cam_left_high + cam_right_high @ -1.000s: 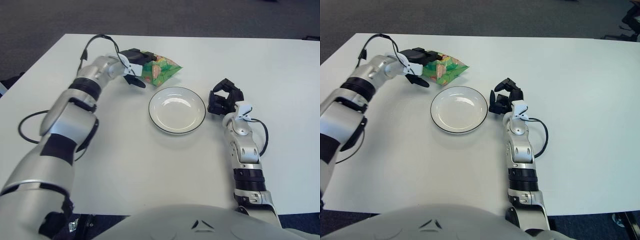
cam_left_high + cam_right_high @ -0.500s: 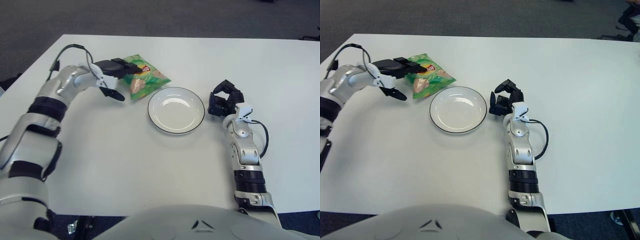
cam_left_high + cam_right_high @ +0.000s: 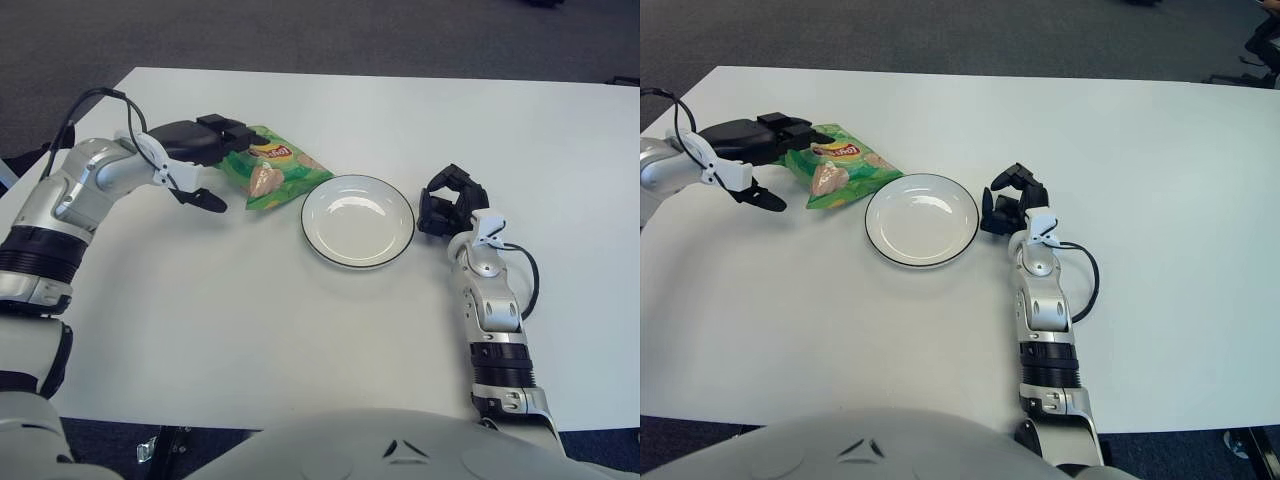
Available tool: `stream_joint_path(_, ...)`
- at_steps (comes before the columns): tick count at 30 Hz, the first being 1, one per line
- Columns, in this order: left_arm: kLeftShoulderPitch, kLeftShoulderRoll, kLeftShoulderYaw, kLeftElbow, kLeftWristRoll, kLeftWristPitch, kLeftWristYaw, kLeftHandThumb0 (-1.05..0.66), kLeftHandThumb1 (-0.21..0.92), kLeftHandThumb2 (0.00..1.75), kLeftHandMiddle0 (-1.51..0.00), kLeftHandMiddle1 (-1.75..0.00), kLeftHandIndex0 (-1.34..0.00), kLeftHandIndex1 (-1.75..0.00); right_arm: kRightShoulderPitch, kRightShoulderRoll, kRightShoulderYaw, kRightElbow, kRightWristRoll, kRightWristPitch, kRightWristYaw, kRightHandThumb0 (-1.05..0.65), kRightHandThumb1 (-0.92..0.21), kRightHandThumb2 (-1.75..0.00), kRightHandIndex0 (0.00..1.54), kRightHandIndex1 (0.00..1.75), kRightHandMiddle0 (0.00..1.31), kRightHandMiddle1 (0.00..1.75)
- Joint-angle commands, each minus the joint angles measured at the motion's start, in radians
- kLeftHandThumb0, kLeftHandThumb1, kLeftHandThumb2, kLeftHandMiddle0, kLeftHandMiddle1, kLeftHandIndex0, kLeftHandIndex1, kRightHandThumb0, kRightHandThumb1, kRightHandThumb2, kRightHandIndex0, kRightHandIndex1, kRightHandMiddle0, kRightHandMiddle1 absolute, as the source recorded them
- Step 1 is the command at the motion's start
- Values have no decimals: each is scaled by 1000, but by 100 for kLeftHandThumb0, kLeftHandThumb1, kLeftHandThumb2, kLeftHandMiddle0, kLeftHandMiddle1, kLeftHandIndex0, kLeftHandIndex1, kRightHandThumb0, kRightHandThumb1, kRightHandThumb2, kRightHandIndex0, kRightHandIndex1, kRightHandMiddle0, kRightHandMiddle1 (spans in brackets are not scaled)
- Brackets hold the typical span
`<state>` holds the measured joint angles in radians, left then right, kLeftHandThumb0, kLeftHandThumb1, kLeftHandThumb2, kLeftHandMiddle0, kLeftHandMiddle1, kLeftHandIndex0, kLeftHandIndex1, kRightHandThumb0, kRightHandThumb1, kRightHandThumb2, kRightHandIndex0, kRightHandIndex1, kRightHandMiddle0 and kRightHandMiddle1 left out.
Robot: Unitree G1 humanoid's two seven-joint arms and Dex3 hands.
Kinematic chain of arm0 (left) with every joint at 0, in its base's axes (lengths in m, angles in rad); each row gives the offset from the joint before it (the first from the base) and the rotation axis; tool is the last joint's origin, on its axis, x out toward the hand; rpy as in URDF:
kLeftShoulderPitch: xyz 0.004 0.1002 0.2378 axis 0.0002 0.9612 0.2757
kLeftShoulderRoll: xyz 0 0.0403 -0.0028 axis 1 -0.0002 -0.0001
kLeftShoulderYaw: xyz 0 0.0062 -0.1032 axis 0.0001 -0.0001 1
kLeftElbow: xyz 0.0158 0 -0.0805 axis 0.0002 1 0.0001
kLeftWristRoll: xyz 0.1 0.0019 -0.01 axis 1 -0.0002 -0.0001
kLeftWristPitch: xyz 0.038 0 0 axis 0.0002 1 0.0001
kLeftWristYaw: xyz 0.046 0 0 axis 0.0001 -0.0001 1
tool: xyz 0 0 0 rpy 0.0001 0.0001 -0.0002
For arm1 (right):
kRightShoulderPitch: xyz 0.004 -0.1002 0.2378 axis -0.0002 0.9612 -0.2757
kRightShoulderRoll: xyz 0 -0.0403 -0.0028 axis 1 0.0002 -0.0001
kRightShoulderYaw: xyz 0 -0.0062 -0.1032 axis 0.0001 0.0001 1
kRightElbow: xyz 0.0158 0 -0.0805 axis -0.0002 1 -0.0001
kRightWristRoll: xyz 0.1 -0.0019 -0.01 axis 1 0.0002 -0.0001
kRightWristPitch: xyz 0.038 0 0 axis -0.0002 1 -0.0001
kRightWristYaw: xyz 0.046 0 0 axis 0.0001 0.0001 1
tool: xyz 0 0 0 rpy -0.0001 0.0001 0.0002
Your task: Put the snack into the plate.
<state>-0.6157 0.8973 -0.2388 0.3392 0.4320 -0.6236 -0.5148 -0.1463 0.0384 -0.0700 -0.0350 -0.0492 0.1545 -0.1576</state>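
We see left hand (image 3: 205, 150) open at green chip bag (image 3: 270, 172), bag's left end between fingers, bag just left of white plate (image 3: 357, 220), near its rim, not in it. Right hand (image 3: 448, 200) parked on white table (image 3: 300, 330) just right of plate, fingers curled, holding nothing.

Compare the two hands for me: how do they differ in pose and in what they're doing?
The left hand is stretched out left of the plate, open at the snack bag; the right hand sits right of the plate, its fingers curled and holding nothing. The left reaches in sideways, the right points away from the robot. Both are black.
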Motion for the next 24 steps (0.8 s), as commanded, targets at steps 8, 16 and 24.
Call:
stream_joint_path(8, -13, -28, 17, 22, 26, -32, 46, -83, 70, 61, -6, -28, 0, -49, 83, 14, -4, 66, 11, -34, -2, -51, -26, -139, 129, 175, 67, 175)
stream_joint_path(16, -44, -59, 19, 48, 73, -68, 128, -74, 63, 66, -7, -27, 0, -50, 81, 14, -6, 73, 11, -38, -6, -51, -25, -140, 130, 175, 67, 175)
stream_joint_path(24, -63, -75, 27, 75, 134, -124, 253, -68, 53, 77, -8, -25, 0, -48, 79, 14, -9, 78, 16, -45, -2, -51, -24, -140, 131, 175, 67, 175)
